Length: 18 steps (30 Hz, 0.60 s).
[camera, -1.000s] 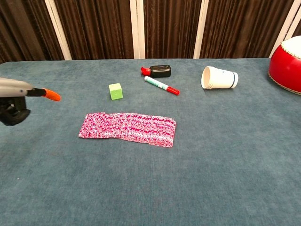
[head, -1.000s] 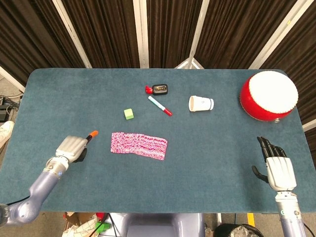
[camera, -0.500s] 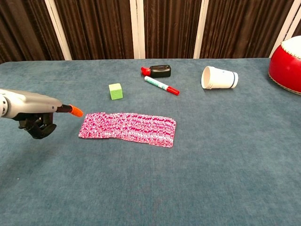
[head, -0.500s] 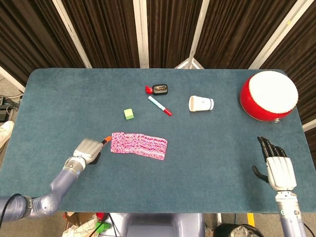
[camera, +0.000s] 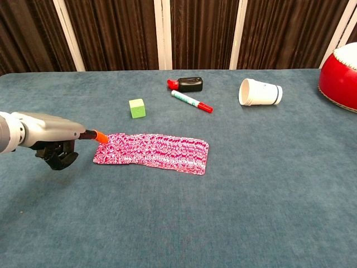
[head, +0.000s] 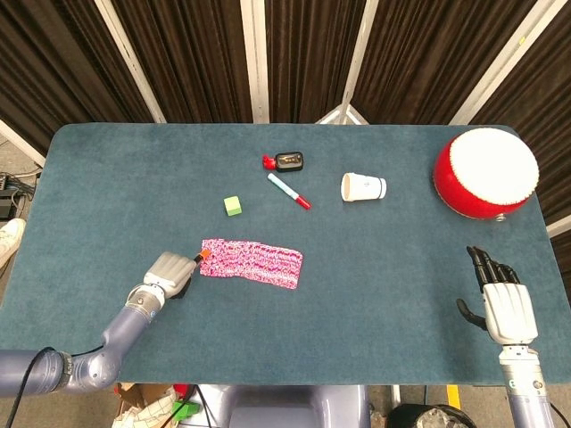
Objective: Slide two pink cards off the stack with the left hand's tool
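Observation:
A spread row of pink patterned cards [head: 251, 262] [camera: 152, 152] lies flat on the blue table at centre left. My left hand [head: 169, 271] [camera: 47, 134] grips a tool with an orange tip [head: 203, 255] [camera: 100, 137]. That tip sits at the left end of the card row, over its upper corner. My right hand [head: 500, 299] hovers open near the table's front right edge, fingers extended, holding nothing; the chest view does not show it.
A green cube [head: 233, 206] [camera: 136, 108] sits behind the cards. Further back lie a red-capped marker [head: 288, 191] [camera: 191, 101], a small black and red object [head: 285, 161] [camera: 187, 84], and a tipped white paper cup [head: 363, 187] [camera: 259, 92]. A red drum [head: 484, 172] [camera: 341, 70] stands at the back right.
My left hand has moved right towards the cards, bringing the orange tip from well left of the row to its left end. The cards and right hand have not moved.

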{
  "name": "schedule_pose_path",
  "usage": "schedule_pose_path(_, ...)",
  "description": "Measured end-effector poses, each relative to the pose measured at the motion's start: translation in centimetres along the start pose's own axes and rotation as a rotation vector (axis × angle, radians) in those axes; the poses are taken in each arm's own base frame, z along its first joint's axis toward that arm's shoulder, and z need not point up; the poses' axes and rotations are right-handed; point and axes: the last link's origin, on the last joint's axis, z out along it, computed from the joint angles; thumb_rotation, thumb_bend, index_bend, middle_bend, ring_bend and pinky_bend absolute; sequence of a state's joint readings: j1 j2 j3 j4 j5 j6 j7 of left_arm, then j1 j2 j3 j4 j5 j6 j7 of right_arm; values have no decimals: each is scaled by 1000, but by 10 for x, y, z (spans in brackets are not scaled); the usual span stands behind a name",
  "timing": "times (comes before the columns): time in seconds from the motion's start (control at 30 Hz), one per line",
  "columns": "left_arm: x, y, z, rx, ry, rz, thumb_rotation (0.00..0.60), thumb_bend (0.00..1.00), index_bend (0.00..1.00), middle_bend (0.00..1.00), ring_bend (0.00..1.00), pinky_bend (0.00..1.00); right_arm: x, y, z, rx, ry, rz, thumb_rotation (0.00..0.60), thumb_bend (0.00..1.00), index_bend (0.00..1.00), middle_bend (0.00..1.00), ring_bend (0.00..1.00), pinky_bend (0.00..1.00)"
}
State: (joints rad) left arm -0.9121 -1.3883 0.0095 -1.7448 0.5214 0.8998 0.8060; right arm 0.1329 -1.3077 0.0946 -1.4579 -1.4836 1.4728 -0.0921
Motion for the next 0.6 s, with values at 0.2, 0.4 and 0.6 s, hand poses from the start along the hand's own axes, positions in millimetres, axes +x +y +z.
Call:
schedule_pose_path(0.2, -2, 6, 4, -13, -6, 0, 600, 930, 57, 840, 763, 699, 1, 0, 0, -2, 4, 1, 600, 284, 14, 150, 228, 238)
schedule_pose_path(0.4, -6, 6, 5, -7, -20, 11, 600, 931, 57, 840, 764, 699, 2, 1, 0, -3, 6, 3, 600, 284, 14, 150, 228, 238)
schedule_pose_path(0.6, -12, -1, 3, 25, -52, 31, 600, 933, 57, 840, 764, 699, 3, 1, 0, -4, 9, 10, 600, 284, 14, 150, 228, 238)
